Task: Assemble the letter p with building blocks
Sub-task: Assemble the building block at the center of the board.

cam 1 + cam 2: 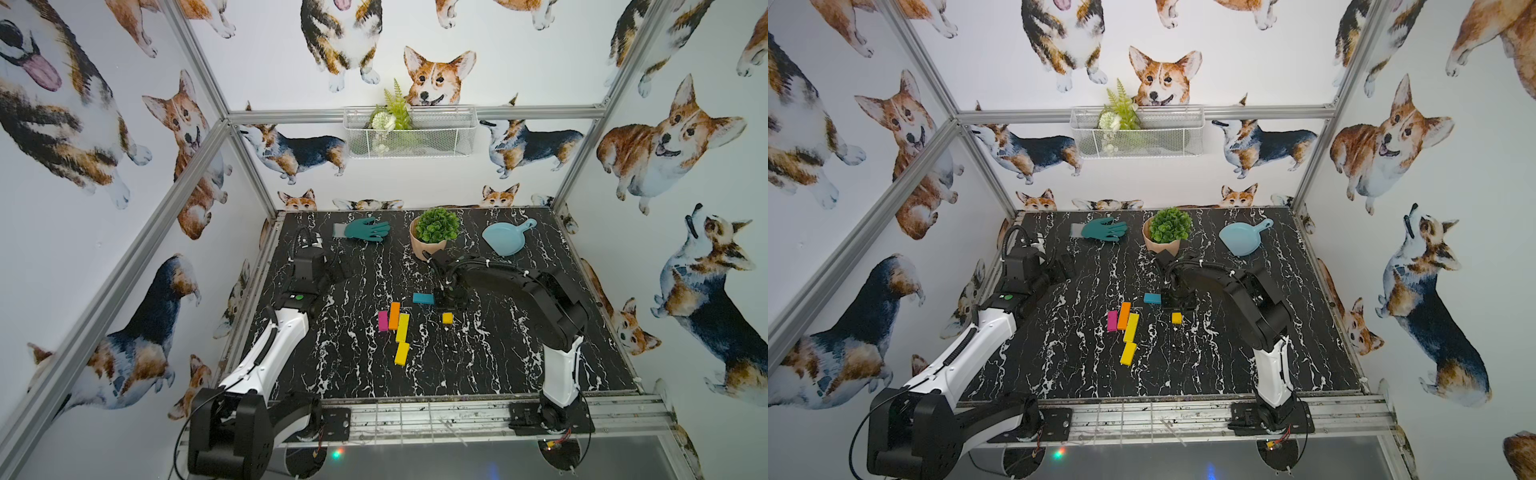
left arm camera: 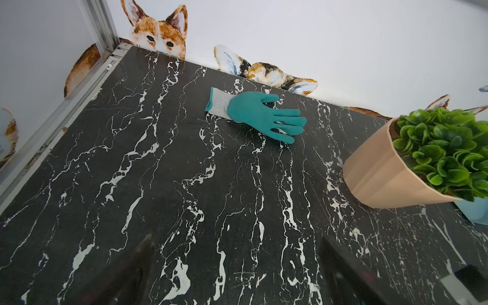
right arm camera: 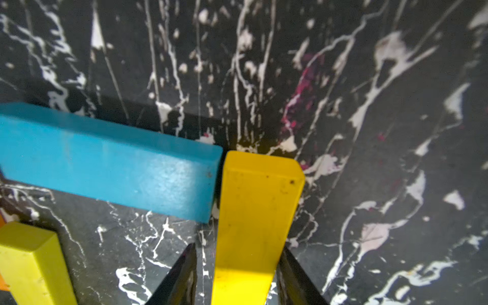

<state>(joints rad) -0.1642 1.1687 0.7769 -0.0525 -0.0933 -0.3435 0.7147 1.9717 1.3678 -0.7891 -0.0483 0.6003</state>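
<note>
Starting with the black marbled table [image 1: 498, 365], filling the floor of the corgi-papered cell. Reaching in from its near edge with the left arm [image 1: 270, 353] along the left side and with the right arm [image 1: 557, 299], bending across toward the middle. Hanging on the back wall: a white wire basket [image 1: 409, 137] holding fern sprigs. Standing along the table's far edge, well apart from the blocks: a light-blue dustpan [image 1: 507, 237], a green plant in a beige pot [image 1: 428, 245], and a teal glove [image 1: 365, 230] lying flat.

Holding the left gripper [image 2: 237, 245] above bare table on the left side, jaws spread wide with nothing between them. Pointing the right gripper [image 3: 239, 247] down over a yellow block [image 3: 256, 211] lying flat right of centre. Straddling its middle with the jaws parted, a strip of table showing between one finger [image 3: 184, 269] and the block, so not pinching it.

Lying crosswise just beside that block's far end: the teal block [image 3: 105, 163], its short end facing the yellow side, contact impossible to tell. Sitting left of these near the table's centre, in both top views: the orange block [image 1: 394, 316], apart from the teal one, with the pink block [image 1: 382, 321] against its left side and a second yellow block [image 1: 402, 327] against its right, set a little nearer. Lying just beside that one's near end, slightly tilted: the third yellow block [image 1: 402, 353].
</note>
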